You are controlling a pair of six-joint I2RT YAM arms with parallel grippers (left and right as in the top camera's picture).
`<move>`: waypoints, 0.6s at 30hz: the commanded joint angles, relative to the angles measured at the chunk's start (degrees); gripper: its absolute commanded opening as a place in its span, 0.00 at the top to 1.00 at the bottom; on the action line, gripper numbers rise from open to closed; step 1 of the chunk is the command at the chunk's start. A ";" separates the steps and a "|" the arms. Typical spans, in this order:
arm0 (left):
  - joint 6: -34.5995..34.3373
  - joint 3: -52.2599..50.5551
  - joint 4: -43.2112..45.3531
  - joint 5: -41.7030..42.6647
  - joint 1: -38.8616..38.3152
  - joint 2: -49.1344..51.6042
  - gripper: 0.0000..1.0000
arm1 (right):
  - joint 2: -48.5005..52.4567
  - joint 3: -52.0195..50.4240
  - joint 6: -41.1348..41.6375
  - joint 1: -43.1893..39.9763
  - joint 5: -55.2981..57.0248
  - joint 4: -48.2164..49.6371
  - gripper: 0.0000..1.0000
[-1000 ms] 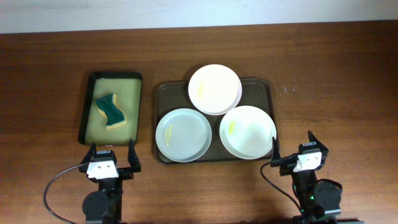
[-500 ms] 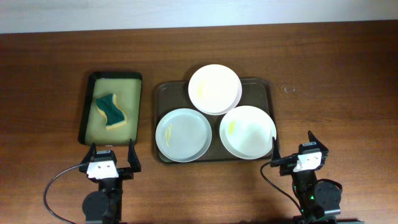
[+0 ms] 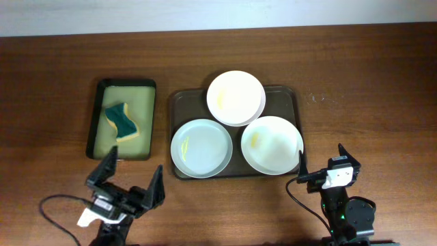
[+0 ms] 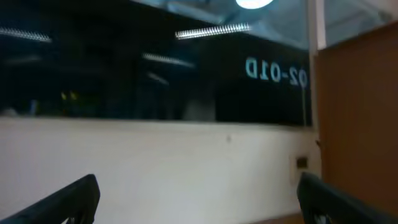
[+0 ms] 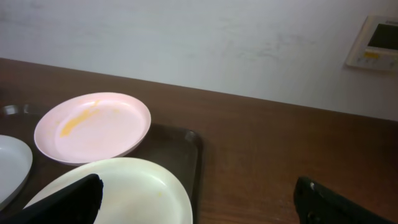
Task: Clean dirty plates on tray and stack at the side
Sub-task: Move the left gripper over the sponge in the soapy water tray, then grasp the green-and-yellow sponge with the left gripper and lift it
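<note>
Three white plates lie on the dark tray (image 3: 287, 96): a back plate (image 3: 235, 98), a faintly bluish front-left plate (image 3: 201, 147) and a front-right plate (image 3: 272, 144), each with a small yellow smear. My left gripper (image 3: 128, 176) is open and empty, raised near the table's front left; its wrist view shows only a wall and window between the fingers (image 4: 199, 202). My right gripper (image 3: 321, 158) is open and empty just right of the front-right plate (image 5: 124, 186). The right wrist view also shows the back plate (image 5: 93, 127) and the tray (image 5: 186, 149).
A narrow black tray with yellow-green lining (image 3: 140, 102) stands left of the dark tray and holds a green and yellow sponge (image 3: 121, 121). Bare wooden table extends right of the dark tray (image 3: 369, 102).
My left gripper has lifted and tilted up, spreading wider in the overhead view. The right gripper and the plates have not moved.
</note>
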 commanded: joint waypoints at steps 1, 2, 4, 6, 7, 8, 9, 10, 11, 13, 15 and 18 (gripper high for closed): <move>8.63 9.01 -5.25 -3.72 0.15 1.57 0.01 | -0.26 -0.35 -0.39 0.26 0.33 -0.22 0.02; 13.25 13.62 -10.10 -3.78 0.15 3.98 0.01 | -0.26 -0.35 -0.39 0.26 0.33 -0.22 0.02; 17.46 23.08 -20.31 -7.08 0.15 11.10 0.01 | -0.26 -0.35 -0.39 0.26 0.33 -0.22 0.02; 17.64 36.74 -35.30 -14.82 0.15 24.04 0.01 | -0.26 -0.35 -0.39 0.26 0.33 -0.22 0.02; 18.91 41.90 -40.81 -16.00 0.13 29.88 0.01 | -0.26 -0.35 -0.39 0.26 0.33 -0.22 0.02; 20.81 49.62 -49.44 -15.96 0.15 38.45 0.01 | -0.26 -0.35 -0.39 0.26 0.33 -0.22 0.02; 21.62 55.45 -56.39 -16.02 0.15 44.81 0.01 | -0.26 -0.35 -0.39 0.26 0.33 -0.22 0.02; 22.25 63.28 -65.81 -16.00 0.15 53.64 0.00 | -0.26 -0.35 -0.39 0.26 0.33 -0.22 0.02; 22.18 68.50 -72.11 -15.23 0.13 59.54 0.00 | -0.26 -0.35 -0.39 0.26 0.33 -0.22 0.02; 22.21 79.84 -85.50 -7.67 0.13 74.75 0.01 | -0.26 -0.35 -0.39 0.26 0.33 -0.22 0.02; 22.14 81.88 -86.95 -7.80 0.15 81.31 0.01 | -0.26 -0.35 -0.39 0.26 0.33 -0.22 0.02; 5.70 81.88 -86.05 -19.78 2.21 88.15 0.01 | -0.26 -0.35 -0.39 0.26 0.33 -0.22 0.02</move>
